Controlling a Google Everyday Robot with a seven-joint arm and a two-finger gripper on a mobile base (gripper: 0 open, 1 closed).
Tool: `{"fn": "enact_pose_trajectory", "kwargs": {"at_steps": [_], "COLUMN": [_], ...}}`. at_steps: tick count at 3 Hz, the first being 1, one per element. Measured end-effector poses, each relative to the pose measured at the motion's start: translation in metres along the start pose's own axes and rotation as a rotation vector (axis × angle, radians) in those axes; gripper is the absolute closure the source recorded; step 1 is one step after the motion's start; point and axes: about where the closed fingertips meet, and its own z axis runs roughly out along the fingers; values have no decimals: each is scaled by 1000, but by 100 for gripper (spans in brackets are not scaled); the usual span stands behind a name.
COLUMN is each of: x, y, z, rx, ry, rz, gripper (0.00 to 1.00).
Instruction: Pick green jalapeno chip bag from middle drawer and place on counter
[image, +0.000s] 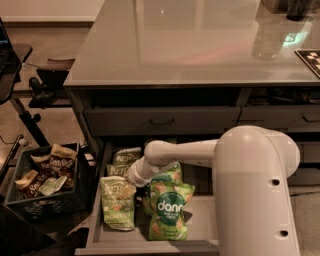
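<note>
The middle drawer (202, 222) stands pulled open under the counter (190, 45). The green jalapeno chip bag (118, 207) lies flat at the drawer's front left, its "JALAPENO" lettering near the bottom edge. A second pale green bag (126, 157) lies behind it. Two brighter green "dang" bags (167, 212) lie to its right. My white arm reaches down into the drawer from the right. My gripper (129, 186) is at the top edge of the jalapeno bag, its tip partly hidden by the wrist.
A black crate (30, 205) with several snack bags sits on the floor to the left of the cabinet. Narrower drawers with bar handles (162, 121) are shut above the open one. A dark object (267, 40) and a checkered board (310, 57) are on the counter's far right.
</note>
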Motion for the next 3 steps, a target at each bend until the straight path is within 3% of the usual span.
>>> {"fn": "enact_pose_trajectory", "kwargs": {"at_steps": [2, 3], "x": [0, 0], "y": [0, 0], "z": [0, 0], "rx": [0, 0], "ry": [0, 0], "rz": [0, 0], "gripper": [87, 100]}}
